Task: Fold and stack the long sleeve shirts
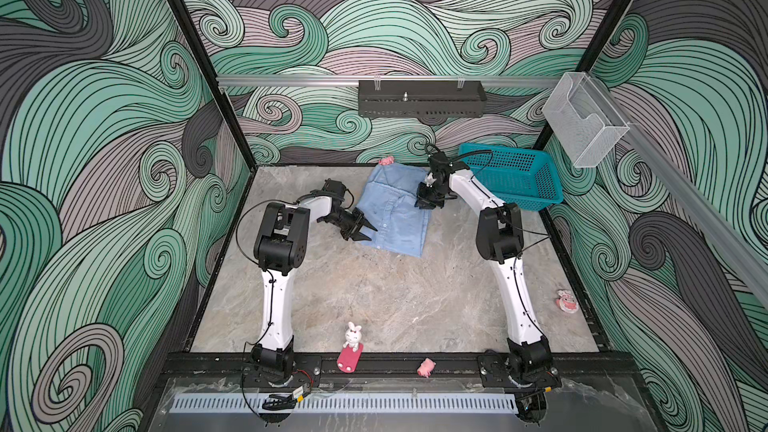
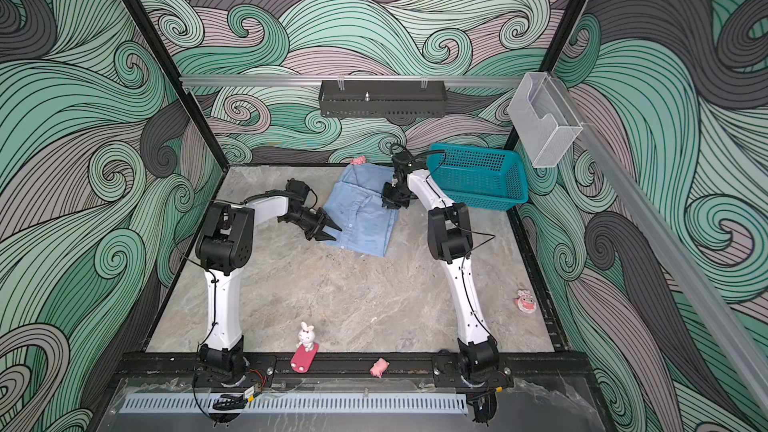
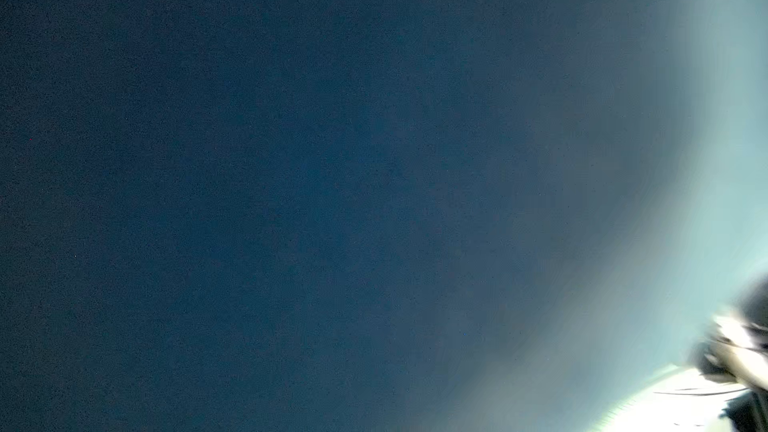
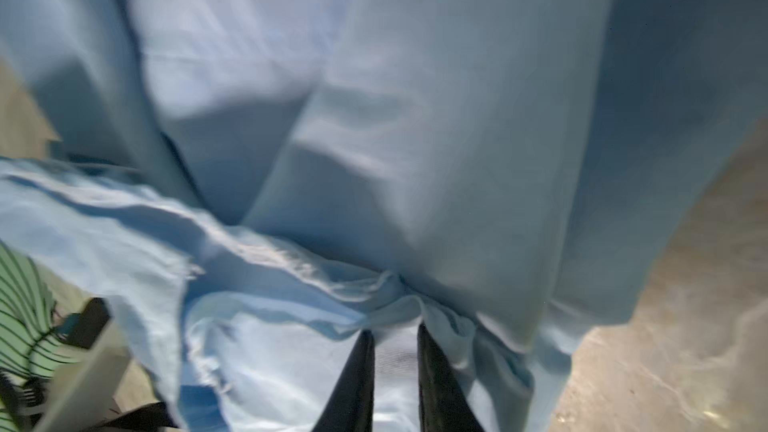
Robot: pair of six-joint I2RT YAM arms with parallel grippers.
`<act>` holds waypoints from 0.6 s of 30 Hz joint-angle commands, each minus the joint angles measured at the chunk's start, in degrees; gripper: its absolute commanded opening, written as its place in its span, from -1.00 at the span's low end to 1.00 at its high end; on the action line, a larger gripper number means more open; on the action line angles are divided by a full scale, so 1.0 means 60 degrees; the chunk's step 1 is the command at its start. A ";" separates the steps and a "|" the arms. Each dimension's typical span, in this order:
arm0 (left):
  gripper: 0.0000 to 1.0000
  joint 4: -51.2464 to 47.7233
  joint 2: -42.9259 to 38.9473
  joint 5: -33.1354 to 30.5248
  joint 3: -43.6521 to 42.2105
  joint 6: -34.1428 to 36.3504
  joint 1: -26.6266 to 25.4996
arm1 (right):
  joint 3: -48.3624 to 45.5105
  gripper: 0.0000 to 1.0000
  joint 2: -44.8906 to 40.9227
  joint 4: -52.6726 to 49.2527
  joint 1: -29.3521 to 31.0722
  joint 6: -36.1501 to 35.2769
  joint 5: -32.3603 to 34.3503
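One light blue long sleeve shirt (image 1: 395,218) (image 2: 361,222) lies partly folded at the back middle of the table, button placket up. My left gripper (image 1: 369,232) (image 2: 333,232) sits at the shirt's left edge with its fingers spread apart. The left wrist view is a dark blue blur and shows no jaws. My right gripper (image 1: 428,201) (image 2: 392,200) is at the shirt's right edge. In the right wrist view its two black fingers (image 4: 361,367) stand close together, and a puckered fold of the shirt (image 4: 415,118) lies between them, not yet pinched.
A teal basket (image 1: 515,176) stands at the back right, close behind the right arm. Small toys lie about: a pink pig (image 1: 386,160) behind the shirt, a bunny (image 1: 352,338) and another pig (image 1: 426,367) at the front rail, a pink toy (image 1: 567,300) at the right edge.
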 commanded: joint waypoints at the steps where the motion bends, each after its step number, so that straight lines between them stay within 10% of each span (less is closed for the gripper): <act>1: -0.04 -0.1449 0.0232 -0.0625 0.0347 0.0500 0.0308 | -0.0888 -0.57 -0.0576 -0.0397 0.0488 -0.0399 0.0432; 12: 0.25 -0.2898 -0.1203 -0.0795 0.0387 0.1815 0.1868 | -0.7211 -0.55 -0.4342 0.2465 0.2248 0.0562 0.0038; 18: 0.27 -0.3479 -0.2168 -0.0652 -0.0024 0.2581 0.2240 | -0.8431 0.03 -0.6385 0.2827 0.2737 0.0883 0.0551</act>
